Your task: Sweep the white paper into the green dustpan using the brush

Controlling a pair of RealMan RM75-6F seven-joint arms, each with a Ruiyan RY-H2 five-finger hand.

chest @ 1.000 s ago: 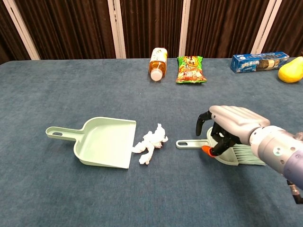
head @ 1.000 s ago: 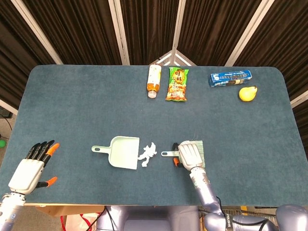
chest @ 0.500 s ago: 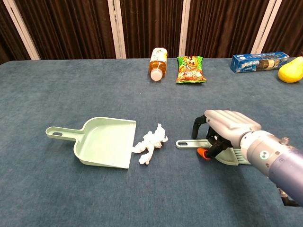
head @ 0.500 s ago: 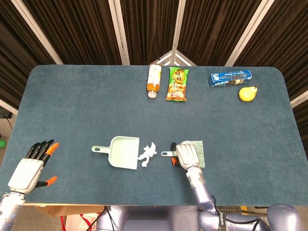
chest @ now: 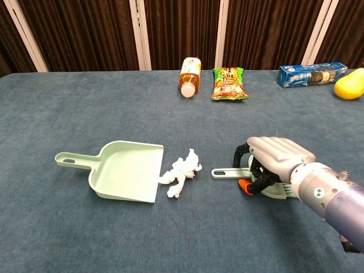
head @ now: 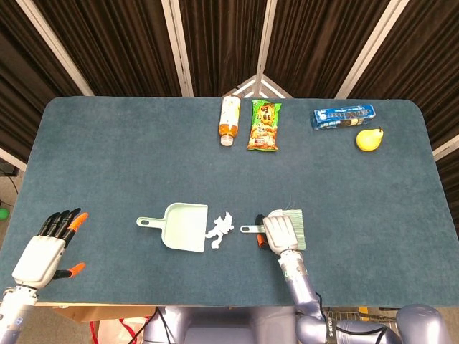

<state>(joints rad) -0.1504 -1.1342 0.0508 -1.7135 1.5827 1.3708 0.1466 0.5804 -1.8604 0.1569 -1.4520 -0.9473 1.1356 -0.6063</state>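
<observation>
The green dustpan lies flat left of centre, its handle pointing left and its mouth facing right. The crumpled white paper sits just off the pan's lip. To its right the brush lies on the table, handle toward the paper, bristles mostly hidden. My right hand rests on top of the brush with its fingers curled around the brush body. My left hand hovers at the near left corner, fingers spread and holding nothing; only the head view shows it.
Along the far edge lie a drink bottle, a green snack bag, a blue biscuit box and a yellow pear. Blue cloth covers the table.
My right hand has settled lower onto the brush and its fingers have curled tighter around it. The dustpan, the paper and my left hand have stayed put.
</observation>
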